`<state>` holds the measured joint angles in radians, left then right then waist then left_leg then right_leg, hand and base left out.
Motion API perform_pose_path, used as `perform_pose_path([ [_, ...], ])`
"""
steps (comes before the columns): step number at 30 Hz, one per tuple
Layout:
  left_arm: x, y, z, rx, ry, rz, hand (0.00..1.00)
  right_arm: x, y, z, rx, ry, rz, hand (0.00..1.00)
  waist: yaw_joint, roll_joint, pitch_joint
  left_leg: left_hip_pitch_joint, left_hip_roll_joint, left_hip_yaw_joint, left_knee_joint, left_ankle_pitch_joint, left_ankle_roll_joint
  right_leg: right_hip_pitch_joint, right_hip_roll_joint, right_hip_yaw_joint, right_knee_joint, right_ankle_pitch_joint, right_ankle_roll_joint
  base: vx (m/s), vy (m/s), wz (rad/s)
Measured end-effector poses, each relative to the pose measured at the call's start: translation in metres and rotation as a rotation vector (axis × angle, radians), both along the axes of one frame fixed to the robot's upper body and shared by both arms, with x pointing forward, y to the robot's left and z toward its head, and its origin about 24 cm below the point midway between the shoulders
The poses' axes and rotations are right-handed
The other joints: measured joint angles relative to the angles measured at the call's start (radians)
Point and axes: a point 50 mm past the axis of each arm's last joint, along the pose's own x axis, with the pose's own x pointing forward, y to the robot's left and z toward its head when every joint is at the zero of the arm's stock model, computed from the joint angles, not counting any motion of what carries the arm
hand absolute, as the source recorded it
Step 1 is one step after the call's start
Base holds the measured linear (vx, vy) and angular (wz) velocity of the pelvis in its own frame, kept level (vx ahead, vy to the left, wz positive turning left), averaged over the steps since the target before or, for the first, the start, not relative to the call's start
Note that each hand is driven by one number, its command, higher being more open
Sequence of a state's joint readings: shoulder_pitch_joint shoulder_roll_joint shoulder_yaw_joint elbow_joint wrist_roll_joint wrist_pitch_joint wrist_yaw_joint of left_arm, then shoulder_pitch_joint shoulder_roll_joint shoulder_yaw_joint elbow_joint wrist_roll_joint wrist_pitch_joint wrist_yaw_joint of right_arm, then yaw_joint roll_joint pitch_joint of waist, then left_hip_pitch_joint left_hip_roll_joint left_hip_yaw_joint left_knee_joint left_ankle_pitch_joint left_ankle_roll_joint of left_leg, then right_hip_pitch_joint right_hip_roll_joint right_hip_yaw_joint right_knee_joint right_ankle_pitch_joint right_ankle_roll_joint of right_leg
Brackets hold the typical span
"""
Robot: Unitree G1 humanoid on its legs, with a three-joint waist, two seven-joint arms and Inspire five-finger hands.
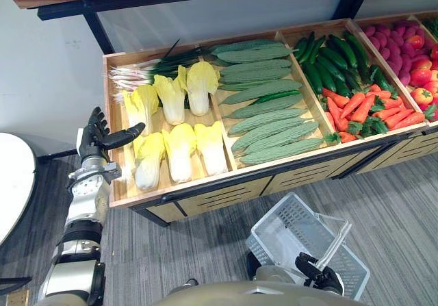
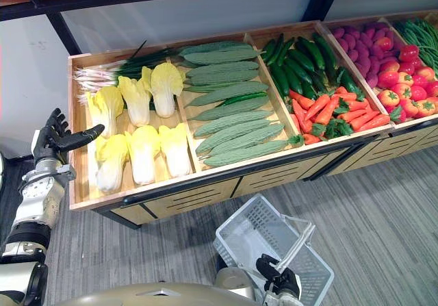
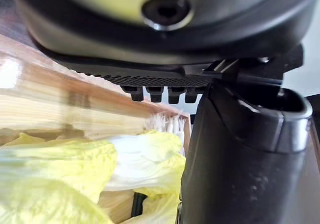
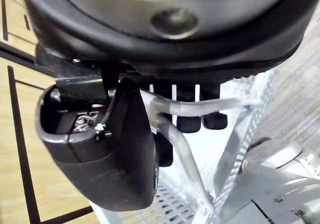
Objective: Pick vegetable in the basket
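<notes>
From left eye view, saw left robot hand spread wide, just beside pale yellow leafy cabbages in leftmost compartment of wooden shelf; white mesh basket low, well apart. Through right wrist view, found right robot hand curled round basket's clear handle.

- wooden counter, divided into open compartments;
- leftmost: yellow cabbages, spring onions behind them;
- next: ridged pale-green gourds, lying crosswise;
- then cucumbers behind carrots;
- further right: tomatoes beside purple roots.
</notes>
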<state>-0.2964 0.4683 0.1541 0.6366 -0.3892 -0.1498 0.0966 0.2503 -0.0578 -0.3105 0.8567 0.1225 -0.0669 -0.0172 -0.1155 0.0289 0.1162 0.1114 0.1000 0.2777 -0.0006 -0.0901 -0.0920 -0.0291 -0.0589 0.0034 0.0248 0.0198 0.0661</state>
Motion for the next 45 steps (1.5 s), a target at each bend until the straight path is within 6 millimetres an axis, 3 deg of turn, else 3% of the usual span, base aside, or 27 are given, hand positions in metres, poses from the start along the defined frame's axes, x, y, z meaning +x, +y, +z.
perform_pose_path([
  [10, -0.005, -0.011, -0.015, -0.018, 0.041, -0.028, 1.0, 0.004, -0.002, 0.002, -0.011, -0.018, 0.012, 0.0, -0.001, 0.0, 0.029, -0.017, 0.005, 0.001, 0.029, -0.016, -0.002, -0.005, 0.001, 0.001, 0.0, 0.0, 0.001, 0.0, 0.0, 0.0],
  [18, -0.023, -0.028, -0.046, -0.09, 0.117, -0.031, 1.0, 0.008, -0.002, 0.003, -0.013, -0.027, 0.015, 0.0, -0.001, 0.006, 0.048, -0.019, 0.018, 0.008, 0.043, -0.028, -0.007, -0.005, 0.012, 0.004, 0.0, -0.001, 0.001, 0.0, -0.004, -0.02],
  [45, -0.032, -0.03, -0.065, -0.154, 0.143, 0.001, 1.0, 0.013, -0.003, 0.0, -0.022, 0.001, 0.053, 0.0, 0.002, 0.005, 0.061, -0.014, 0.019, 0.031, 0.076, -0.046, -0.005, 0.0, 0.012, 0.026, 0.003, 0.002, 0.004, -0.01, 0.001, -0.02],
])
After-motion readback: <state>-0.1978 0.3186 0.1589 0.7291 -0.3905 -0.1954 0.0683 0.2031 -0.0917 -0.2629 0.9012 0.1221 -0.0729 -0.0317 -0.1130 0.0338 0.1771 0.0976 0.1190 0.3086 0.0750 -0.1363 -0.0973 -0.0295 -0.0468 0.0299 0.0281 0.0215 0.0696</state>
